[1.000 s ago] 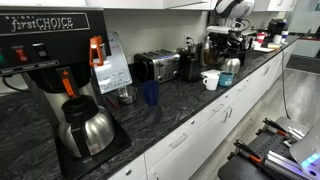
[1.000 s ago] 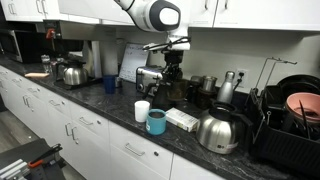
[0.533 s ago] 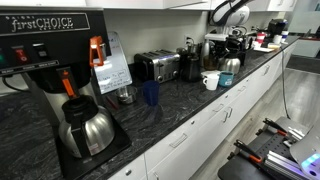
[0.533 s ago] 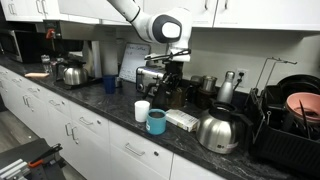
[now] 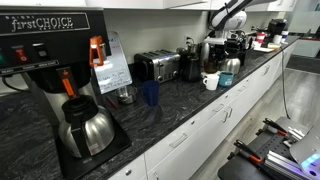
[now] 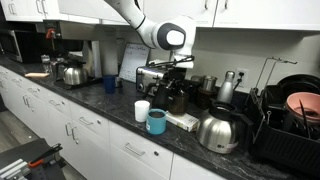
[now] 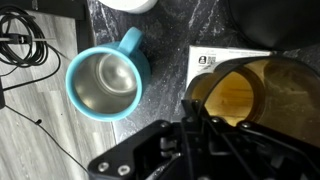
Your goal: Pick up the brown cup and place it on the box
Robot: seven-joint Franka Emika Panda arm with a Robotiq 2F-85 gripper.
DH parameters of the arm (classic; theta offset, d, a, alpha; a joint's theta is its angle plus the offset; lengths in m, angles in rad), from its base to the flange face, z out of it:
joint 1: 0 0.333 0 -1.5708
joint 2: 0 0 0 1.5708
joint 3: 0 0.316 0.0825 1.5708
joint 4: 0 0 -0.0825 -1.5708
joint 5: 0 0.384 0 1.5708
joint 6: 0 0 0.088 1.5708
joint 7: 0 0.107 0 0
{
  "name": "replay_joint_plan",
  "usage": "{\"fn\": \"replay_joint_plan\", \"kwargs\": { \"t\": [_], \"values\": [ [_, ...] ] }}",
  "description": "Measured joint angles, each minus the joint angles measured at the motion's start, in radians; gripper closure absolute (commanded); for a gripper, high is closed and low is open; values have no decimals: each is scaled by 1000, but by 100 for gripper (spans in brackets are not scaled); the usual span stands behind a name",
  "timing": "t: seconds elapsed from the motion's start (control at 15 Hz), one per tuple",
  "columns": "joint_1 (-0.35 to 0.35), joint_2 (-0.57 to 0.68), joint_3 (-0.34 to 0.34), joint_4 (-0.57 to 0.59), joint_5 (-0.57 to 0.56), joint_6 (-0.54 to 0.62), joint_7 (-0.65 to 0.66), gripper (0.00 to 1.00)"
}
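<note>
The robot's hand [image 6: 172,90] grips the see-through brown cup [image 7: 243,95], holding it upright over one end of the white box [image 7: 222,58] that lies flat on the dark kitchen surface [image 6: 100,103]. A teal mug [image 7: 105,82] stands just beside the box, with a white cup [image 6: 142,110] next to it and a steel kettle [image 6: 218,130] near the box's far end.

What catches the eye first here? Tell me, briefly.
In the wrist view the see-through brown cup fills the right side, held close to the camera over the white box. Beside it, to the left, stands a teal mug with a shiny steel inside, on the dark stone counter.
</note>
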Motion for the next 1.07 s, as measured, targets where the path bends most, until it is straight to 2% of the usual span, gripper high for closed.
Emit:
{"fn": "replay_joint_plan", "kwargs": {
  "t": [0.27, 0.33, 0.47, 1.07],
  "values": [
    [-1, 18, 0, 11, 6, 0, 0, 99],
    [-1, 22, 0, 15, 8, 0, 0, 73],
    [-1, 31, 0, 25, 9, -1, 0, 64],
    [-2, 25, -2, 46, 9, -4, -7, 2]
  ]
}}
